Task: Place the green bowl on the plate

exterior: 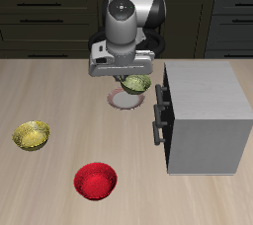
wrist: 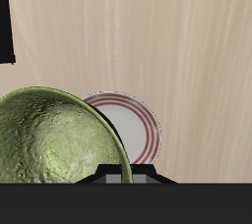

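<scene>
The green bowl (exterior: 136,84) hangs tilted under my gripper (exterior: 132,77), which is shut on its rim. Right below it on the table lies the plate (exterior: 121,100), pale in the middle with a smooth red-striped rim, partly covered by the bowl. In the wrist view the green bowl (wrist: 54,147) fills the near field with its shiny mottled inside. The plate (wrist: 136,127) shows beyond its edge, lower down and apart from it. The bowl sits above the plate's edge on the side towards the grey cabinet, not centred over it.
A grey cabinet (exterior: 205,116) with dark handles (exterior: 158,116) stands close beside the plate. A yellow bowl (exterior: 32,135) and a red bowl (exterior: 96,181) sit nearer the table's front edge, away from the cabinet.
</scene>
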